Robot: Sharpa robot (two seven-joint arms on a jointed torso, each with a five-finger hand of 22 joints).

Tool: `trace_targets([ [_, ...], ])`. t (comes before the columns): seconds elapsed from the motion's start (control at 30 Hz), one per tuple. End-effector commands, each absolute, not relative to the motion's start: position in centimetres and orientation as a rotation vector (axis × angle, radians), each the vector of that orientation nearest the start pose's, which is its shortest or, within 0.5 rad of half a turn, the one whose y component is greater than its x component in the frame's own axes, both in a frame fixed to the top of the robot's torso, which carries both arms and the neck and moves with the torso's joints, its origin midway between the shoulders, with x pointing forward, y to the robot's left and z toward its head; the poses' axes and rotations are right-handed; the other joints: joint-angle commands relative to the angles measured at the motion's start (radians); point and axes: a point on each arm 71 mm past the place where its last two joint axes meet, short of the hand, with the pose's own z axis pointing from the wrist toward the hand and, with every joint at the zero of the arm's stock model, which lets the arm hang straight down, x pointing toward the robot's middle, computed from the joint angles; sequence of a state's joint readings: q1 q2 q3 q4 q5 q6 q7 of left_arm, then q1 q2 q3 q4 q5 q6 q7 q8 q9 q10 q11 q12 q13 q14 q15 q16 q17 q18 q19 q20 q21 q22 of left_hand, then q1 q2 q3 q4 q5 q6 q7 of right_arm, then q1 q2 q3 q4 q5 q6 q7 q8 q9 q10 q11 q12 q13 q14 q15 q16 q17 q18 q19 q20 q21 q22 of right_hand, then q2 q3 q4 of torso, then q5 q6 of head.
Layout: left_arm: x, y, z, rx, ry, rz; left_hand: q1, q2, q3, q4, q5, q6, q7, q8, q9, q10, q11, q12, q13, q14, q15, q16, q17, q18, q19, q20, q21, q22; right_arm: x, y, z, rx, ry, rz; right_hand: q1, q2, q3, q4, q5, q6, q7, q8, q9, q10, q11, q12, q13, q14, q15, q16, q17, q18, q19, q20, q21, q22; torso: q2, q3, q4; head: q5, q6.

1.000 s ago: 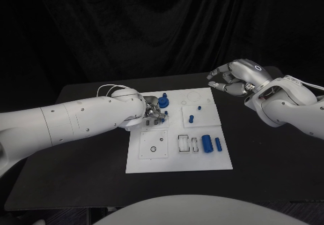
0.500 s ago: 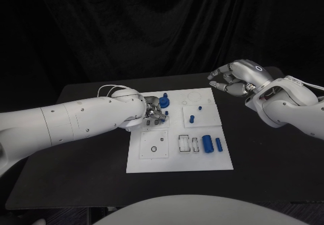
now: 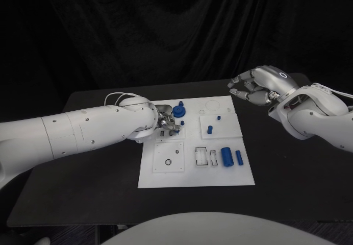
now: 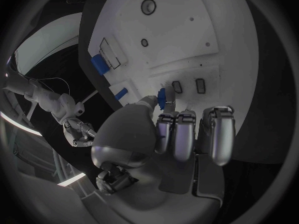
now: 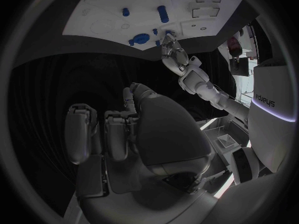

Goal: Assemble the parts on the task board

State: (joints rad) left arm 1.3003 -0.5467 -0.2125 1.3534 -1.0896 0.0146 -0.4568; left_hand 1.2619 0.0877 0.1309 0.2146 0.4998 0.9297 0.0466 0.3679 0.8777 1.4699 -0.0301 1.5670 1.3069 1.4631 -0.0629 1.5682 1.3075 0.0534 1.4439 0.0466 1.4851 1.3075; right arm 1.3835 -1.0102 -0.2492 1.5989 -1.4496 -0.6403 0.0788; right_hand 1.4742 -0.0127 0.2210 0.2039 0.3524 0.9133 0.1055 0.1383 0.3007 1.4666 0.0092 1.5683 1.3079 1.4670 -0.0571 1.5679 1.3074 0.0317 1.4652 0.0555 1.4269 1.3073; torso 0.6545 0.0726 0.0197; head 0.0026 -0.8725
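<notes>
Nearest my head camera, the task board (image 3: 221, 176) lies flat in the middle of the black table (image 3: 88, 199). On its near half I see a square inset plate (image 3: 168, 156) with a small ring, then two rectangular outlines (image 3: 205, 155). Just beside them lie a large blue cylinder (image 3: 226, 156) and a slimmer blue rod (image 3: 238, 156), side by side and apart from both hands.

Farther back, on the board's right-hand panel, a short blue peg (image 3: 208, 129) stands with a smaller blue pin (image 3: 218, 118) beyond it. A faint circular outline (image 3: 212, 105) marks the board's far edge.

At the board's left edge my left hand (image 3: 166, 121) is over the board. In the left wrist view its fingers (image 4: 186, 134) are curled and a small blue part (image 4: 162, 98) is pinched at the tip of the thumb. That part is close above two small dark slots (image 4: 189, 86); I cannot tell whether it touches the board. A low, round blue part (image 3: 179, 109) lies just beyond this hand.

Farthest, my right hand (image 3: 255, 87) hangs above the table's far right corner, off the board, fingers curled inward around nothing.
</notes>
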Motion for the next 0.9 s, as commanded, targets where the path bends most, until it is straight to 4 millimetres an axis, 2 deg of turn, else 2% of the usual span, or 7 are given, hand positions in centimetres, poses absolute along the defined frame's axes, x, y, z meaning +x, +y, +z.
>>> trace_targets([
  [0.03,49.6,11.5,-23.5,0.002,2.222,-0.508,-0.011,-0.040,0.090,-0.008,0.021,0.011,-0.001,-0.007,0.024,0.101,0.005,0.004,0.264,0.108,-0.006,0.003,0.263,-0.008,-0.005,-0.004,-0.006,0.107,46.6,-25.9,-14.6,-0.222,1.362,0.632,0.005,0.003,0.008,0.000,0.008,0.001,0.005,-0.004,-0.002,0.104,0.006,0.002,0.263,0.100,0.008,-0.007,0.254,0.006,0.035,0.005,-0.005,0.214,0.000,0.0002,0.0000,0.005,0.000],
  [0.1,49.5,11.6,-23.4,-0.001,2.216,-0.514,-0.032,-0.064,0.149,-0.008,0.019,0.018,-0.001,-0.010,0.041,0.101,0.005,0.004,0.264,0.108,-0.007,0.003,0.263,-0.008,-0.004,-0.004,-0.007,0.109,46.6,-25.9,-14.6,-0.222,1.364,0.632,0.005,0.003,0.008,0.000,0.009,0.001,0.005,-0.004,-0.002,0.104,0.006,0.002,0.263,0.100,0.008,-0.007,0.254,0.006,0.035,0.005,-0.005,0.214,0.000,0.0002,0.0001,0.008,0.000],
  [0.23,49.4,11.8,-23.3,-0.008,2.209,-0.519,-0.052,-0.085,0.198,-0.016,0.017,0.024,-0.003,-0.013,0.057,0.101,0.004,0.004,0.264,0.108,-0.008,0.003,0.263,-0.008,-0.005,-0.004,-0.010,0.109,46.6,-25.9,-14.6,-0.222,1.369,0.631,0.006,0.004,0.011,-0.002,0.014,0.000,0.005,-0.005,-0.002,0.104,0.006,0.002,0.263,0.100,0.008,-0.009,0.252,0.006,0.034,0.005,-0.008,0.213,0.000,0.0001,0.0001,0.011,0.000],
  [0.7,48.7,13.7,-23.5,-0.063,2.200,-0.492,-0.070,-0.098,0.231,-0.023,0.003,0.026,-0.003,-0.020,0.068,0.101,0.005,0.004,0.264,0.108,-0.008,0.003,0.263,-0.006,-0.011,-0.004,-0.016,0.103,46.7,-26.0,-14.8,-0.218,1.387,0.623,0.008,0.004,0.014,-0.005,0.021,-0.002,0.005,-0.009,-0.003,0.104,0.006,0.002,0.263,0.098,0.008,-0.014,0.247,0.008,0.030,0.005,-0.016,0.211,0.000,-0.0003,0.0022,0.020,0.000],
  [0.83,48.6,14.1,-23.7,-0.079,2.198,-0.484,-0.085,-0.101,0.244,-0.024,-0.020,0.029,-0.002,-0.025,0.073,0.101,0.006,0.004,0.264,0.108,-0.007,0.003,0.263,-0.006,-0.012,-0.003,-0.017,0.103,46.7,-26.0,-14.8,-0.218,1.392,0.621,0.008,0.004,0.014,-0.005,0.021,-0.002,0.005,-0.009,-0.003,0.104,0.006,0.002,0.263,0.098,0.008,-0.014,0.247,0.008,0.030,0.005,-0.016,0.211,0.000,0.0003,0.0022,0.022,0.000],
  [0.87,48.5,14.2,-23.8,-0.084,2.196,-0.483,-0.095,-0.102,0.249,-0.023,-0.044,0.031,-0.002,-0.028,0.076,0.101,0.006,0.004,0.264,0.108,-0.007,0.003,0.263,-0.005,-0.013,-0.003,-0.019,0.103,46.7,-26.0,-14.8,-0.218,1.393,0.621,0.008,0.004,0.014,-0.005,0.021,-0.002,0.005,-0.009,-0.003,0.104,0.006,0.002,0.263,0.098,0.008,-0.014,0.247,0.008,0.030,0.005,-0.016,0.211,0.000,0.0004,0.0020,0.022,0.000],
  [0.9,48.5,14.3,-23.9,-0.090,2.194,-0.482,-0.097,-0.102,0.250,-0.023,-0.048,0.032,-0.002,-0.029,0.076,0.101,0.006,0.004,0.264,0.108,-0.007,0.003,0.263,-0.005,-0.012,-0.003,-0.019,0.104,46.7,-26.0,-14.8,-0.217,1.395,0.620,0.008,0.004,0.015,-0.005,0.022,-0.003,0.005,-0.009,-0.003,0.104,0.006,0.002,0.263,0.098,0.008,-0.015,0.246,0.009,0.029,0.005,-0.018,0.210,0.000,0.0005,0.0031,0.022,0.000],
])
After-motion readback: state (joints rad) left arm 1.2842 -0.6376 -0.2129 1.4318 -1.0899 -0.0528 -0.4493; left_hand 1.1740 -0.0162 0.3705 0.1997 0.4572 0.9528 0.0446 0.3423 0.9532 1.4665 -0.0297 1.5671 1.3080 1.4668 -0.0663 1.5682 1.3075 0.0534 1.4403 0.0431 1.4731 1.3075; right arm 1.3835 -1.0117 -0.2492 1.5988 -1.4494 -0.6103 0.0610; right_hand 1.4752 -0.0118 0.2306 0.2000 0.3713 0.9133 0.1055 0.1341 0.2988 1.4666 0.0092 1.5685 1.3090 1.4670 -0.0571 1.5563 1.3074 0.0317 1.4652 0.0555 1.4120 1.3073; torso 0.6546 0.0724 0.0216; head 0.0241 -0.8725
